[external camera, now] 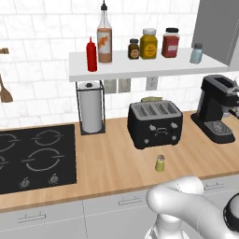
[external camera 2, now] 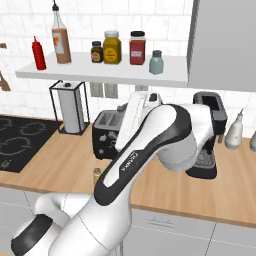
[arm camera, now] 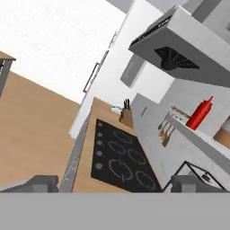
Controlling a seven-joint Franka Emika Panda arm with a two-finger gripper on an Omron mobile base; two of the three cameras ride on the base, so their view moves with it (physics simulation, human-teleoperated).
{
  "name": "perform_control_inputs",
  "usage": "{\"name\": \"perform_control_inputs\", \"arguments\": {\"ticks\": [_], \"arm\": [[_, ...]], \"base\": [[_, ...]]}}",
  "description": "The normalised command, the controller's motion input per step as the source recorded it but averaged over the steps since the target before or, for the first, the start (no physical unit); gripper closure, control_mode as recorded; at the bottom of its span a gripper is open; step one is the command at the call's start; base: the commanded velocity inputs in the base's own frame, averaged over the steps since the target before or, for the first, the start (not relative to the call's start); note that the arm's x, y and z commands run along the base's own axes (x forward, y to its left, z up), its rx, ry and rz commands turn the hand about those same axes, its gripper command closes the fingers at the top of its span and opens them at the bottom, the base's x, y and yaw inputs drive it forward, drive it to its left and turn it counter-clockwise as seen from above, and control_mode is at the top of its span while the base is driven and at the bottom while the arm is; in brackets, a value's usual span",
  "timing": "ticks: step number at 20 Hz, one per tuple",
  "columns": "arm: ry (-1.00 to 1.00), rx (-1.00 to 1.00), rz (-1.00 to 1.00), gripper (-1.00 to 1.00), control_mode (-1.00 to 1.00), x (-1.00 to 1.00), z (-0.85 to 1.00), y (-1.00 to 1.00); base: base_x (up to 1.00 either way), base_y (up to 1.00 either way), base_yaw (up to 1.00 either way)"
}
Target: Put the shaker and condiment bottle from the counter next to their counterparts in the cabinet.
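Left base view: shaker (external camera: 160,163) on counter (external camera: 112,163)

The arm (external camera 2: 150,145) is glossy white with rounded, bulbous links, black bands and dark joint caps. Small grey lettering runs along 1 black band. 2 dark grey fingertips (arm camera: 42,183) are blocky.

You are looking at the cabinet (external camera: 140,67), which is carrying the red squeeze bottle (external camera: 92,55) just beside the condiment bottle (external camera: 104,38), then three spice jars (external camera: 149,44), with the pale blue-grey shaker (external camera: 196,53) standing near the grey panel. Below, the counter (external camera: 112,163) is bearing the stovetop (external camera: 35,156), a paper towel holder (external camera: 91,107), a toaster (external camera: 154,123), a coffee machine (external camera: 217,109), and the shaker (external camera: 160,163) standing upright in front of the toaster.
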Motion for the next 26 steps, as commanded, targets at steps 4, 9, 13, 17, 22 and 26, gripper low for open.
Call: {"name": "perform_control_inputs", "arguments": {"ticks": [4,9,13,17,22,26], "arm": [[0.17,0.11,0.05,-1.0,-1.0,0.69,-1.0,-0.42],[0.3,0.02,0.22,-1.0,-1.0,0.71,-0.91,-0.39],[0.15,-0.04,0.2,-1.0,-1.0,-0.24,-0.55,-0.44],[0.05,-0.03,0.01,-1.0,-1.0,-0.97,-0.42,-0.14],[-0.03,0.0,-0.14,-1.0,-1.0,-0.82,-0.57,0.29],[0.0,-0.07,-0.28,-1.0,-1.0,0.11,-0.56,0.86]], "base": [[0.0,0.0,0.0],[0.0,0.0,0.0],[0.0,0.0,0.0],[0.0,0.0,0.0],[0.0,0.0,0.0],[0.0,0.0,0.0]]}}
